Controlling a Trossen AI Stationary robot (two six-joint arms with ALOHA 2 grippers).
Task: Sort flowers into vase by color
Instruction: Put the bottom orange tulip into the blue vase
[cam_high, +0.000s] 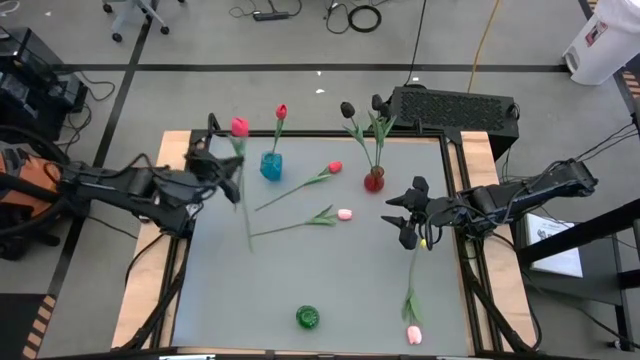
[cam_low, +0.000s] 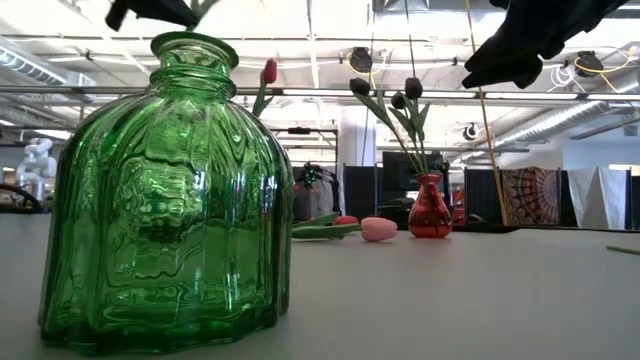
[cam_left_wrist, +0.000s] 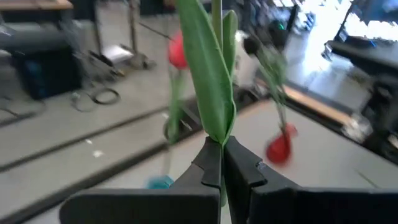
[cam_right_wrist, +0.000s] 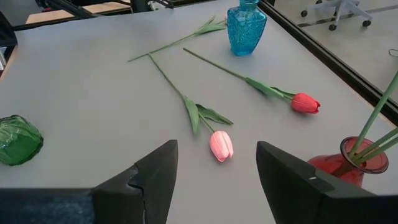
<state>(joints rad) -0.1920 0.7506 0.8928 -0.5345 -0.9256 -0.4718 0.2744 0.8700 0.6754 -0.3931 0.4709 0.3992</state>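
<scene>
Red tulip (cam_high: 239, 127) pinched by its stem in left hand (cam_high: 232, 180), stem near vertical; blue vase (cam_high: 271, 165) just beside. Right hand (cam_high: 412, 218) half open, empty.

Red tulip (cam_high: 281, 112) upright in blue vase (cam_high: 271, 165), far left. Three black tulips (cam_high: 347, 109) upright in red vase (cam_high: 374, 180). Red-headed tulip (cam_high: 240, 127) off the table, stem pinched in the closed left gripper (cam_high: 232, 172). Red tulip (cam_high: 333, 168) and pink tulip (cam_high: 344, 214) lie flat mid-table. Another pink tulip (cam_high: 413, 334) lies near right. Green vase (cam_high: 308, 318) near, empty.
</scene>
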